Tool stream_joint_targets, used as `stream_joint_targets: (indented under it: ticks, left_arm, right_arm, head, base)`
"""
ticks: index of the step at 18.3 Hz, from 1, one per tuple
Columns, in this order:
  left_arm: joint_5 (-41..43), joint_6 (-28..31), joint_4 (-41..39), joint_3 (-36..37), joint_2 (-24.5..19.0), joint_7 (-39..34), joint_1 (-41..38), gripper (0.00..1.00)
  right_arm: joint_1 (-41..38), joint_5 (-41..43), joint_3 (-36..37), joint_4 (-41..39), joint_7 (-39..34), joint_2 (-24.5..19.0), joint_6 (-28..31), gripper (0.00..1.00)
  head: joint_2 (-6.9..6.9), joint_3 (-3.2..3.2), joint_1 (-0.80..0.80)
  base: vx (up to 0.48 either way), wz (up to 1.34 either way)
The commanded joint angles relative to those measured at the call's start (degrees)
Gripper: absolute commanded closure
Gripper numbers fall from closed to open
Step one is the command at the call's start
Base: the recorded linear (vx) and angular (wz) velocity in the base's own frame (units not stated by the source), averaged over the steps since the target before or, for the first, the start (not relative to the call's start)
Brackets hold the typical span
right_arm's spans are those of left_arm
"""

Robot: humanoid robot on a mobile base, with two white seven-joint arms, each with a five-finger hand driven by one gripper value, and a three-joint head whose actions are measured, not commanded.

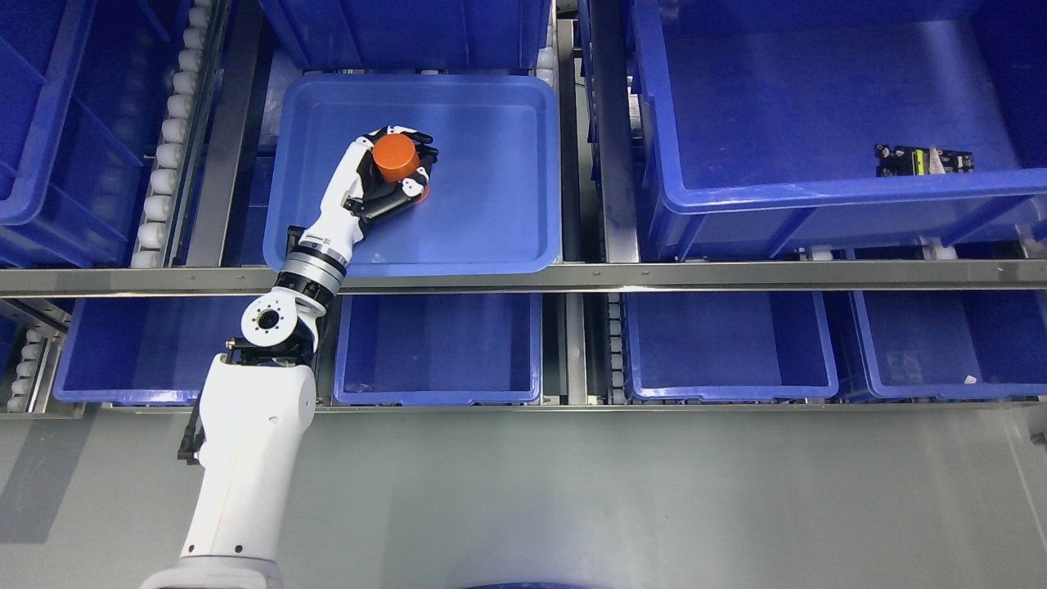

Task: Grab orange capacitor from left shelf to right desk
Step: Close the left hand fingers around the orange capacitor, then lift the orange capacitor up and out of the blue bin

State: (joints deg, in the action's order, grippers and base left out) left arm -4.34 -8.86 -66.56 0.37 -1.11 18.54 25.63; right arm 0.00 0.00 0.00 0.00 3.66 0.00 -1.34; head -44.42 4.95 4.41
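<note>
- Left hand (391, 176) is clamped round the orange capacitor (395, 157): fingers (419, 139) curl over the far side, thumb side closes from below.
- Capacitor sits in the hand, over the shallow blue tray (491, 237) on the upper shelf level, left part of the tray. Can't tell from above whether it's lifted clear of the tray floor or touching it.
- Step in hand, as I read it: secure the grasp and lift out.
- Doing it well: go straight up first until the hand clears the tray rim, then swing right. Dragging sideways early risks catching the wall.
- Keep the wrist level; the part is a smooth cylinder, so it could slip if the hand tilts.
- Watch the steel rail (572, 276) in front of the tray when pulling the arm back.
- Right arm isn't in the picture.
- Count: one orange capacitor, one hand visible.
- One shallow tray with the hand in it; one big blue bin (818, 200) to its right holding one small dark part (923, 160), too small to identify.
- Lower row: four blue bins (438, 397) visible, all looking bare, though the rightmost has some pale specks.
- More bins are cut off at the top and left edges; not counting those.
</note>
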Motion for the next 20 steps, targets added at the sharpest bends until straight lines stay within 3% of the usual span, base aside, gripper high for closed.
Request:
stream_joint_targets:
  ticks: [1,20]
  left_arm:
    - [-0.8,-2.2,1.9,-2.3,0.1,-0.1,0.0,1.0]
    - [-12.1,-3.8,-31.7,-5.6,0.1,0.1,0.6,0.99]
  right_arm:
    - [-1.2,-0.4,0.7,-1.0,0.0,1.0,0.0,0.0]
    - [-1.2,-0.4,0.7,-1.0,0.0,1.0,0.0,0.0]
  head:
    - [0.0,0.0,0.0]
    - [0.0,0.0,0.0]
  base:
    - [0.0,0.0]
    - [0.0,0.0]
